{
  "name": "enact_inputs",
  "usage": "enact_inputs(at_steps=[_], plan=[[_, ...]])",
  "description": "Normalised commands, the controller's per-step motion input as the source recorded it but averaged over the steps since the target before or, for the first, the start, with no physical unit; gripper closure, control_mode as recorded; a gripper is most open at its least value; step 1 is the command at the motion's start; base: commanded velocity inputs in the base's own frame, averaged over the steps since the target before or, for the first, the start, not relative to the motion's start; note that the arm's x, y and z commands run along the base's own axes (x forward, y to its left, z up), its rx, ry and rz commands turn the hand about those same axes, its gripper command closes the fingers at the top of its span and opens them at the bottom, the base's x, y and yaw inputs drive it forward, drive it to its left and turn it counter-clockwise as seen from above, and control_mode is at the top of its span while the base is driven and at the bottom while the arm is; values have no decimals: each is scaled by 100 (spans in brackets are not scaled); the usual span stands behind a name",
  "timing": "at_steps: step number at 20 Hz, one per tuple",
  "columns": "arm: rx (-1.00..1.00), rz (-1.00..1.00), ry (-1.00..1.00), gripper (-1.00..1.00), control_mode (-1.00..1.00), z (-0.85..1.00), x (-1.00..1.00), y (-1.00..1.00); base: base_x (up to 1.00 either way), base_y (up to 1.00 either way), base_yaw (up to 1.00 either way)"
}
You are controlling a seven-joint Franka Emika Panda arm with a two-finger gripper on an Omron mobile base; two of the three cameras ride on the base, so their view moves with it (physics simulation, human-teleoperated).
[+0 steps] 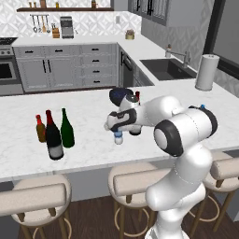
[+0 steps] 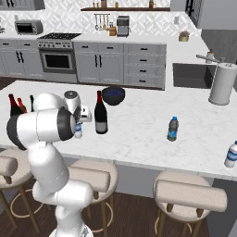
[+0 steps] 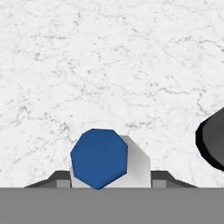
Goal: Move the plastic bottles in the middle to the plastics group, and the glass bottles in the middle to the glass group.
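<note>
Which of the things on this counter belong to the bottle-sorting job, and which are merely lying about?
Job: small water bottle; middle wine bottle; grouped wine bottle; amber bottle; green bottle; blue plastic bottle.
Lying about: dark bowl; paper towel roll.

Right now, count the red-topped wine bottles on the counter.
2. One wine bottle stands at the left beside the small brown bottle and the green bottle; the other stands mid-counter, in front of the dark bowl. The arm may hide more.
</note>
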Motion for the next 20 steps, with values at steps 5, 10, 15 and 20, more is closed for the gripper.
enact_inputs(at_steps=[5,10,15,20], plan=[[0,0,1,100,-100,30,-51,-18,0,0,0],[1,-2,0,100,-100,27,-59,-35,0,0,0],[1,-21,0,100,-100,21,-57,-57,0,0,0],[1,-21,4,100,-100,22,-40,-62,0,0,0]])
